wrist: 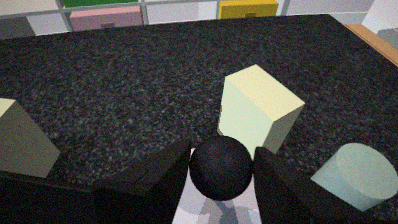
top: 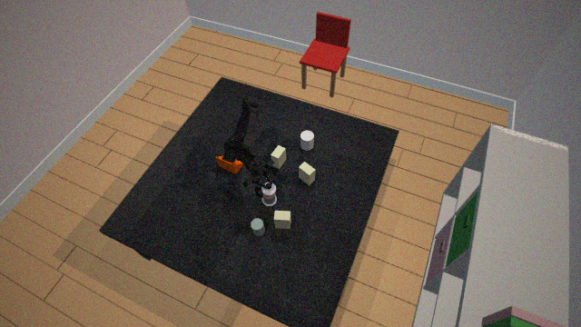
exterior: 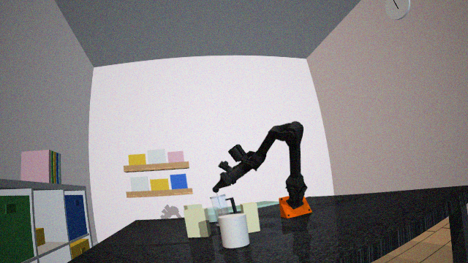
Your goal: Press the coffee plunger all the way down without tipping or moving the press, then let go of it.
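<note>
The coffee press [top: 269, 195] [exterior: 219, 203] is a clear glass cylinder with a black handle, standing upright on the dark table [top: 191, 218] [exterior: 329, 226] [wrist: 125, 90]. Its black round plunger knob [wrist: 220, 167] [top: 268, 185] sits low, just above the lid. My gripper [wrist: 222, 151] [top: 266, 183] [exterior: 216, 188] is shut on the knob, one black finger on each side of it, reaching down from the arm on the orange base [top: 229, 163] [exterior: 295, 209].
Three pale yellow blocks [top: 279, 156] [top: 307, 173] [top: 281, 219] [wrist: 256, 110] stand around the press. A white cylinder [top: 307, 140] [exterior: 234, 230] and a pale green cylinder [top: 257, 226] [wrist: 355, 175] stand nearby. A shelf unit [top: 499, 236] and a red chair [top: 326, 50] are off the table.
</note>
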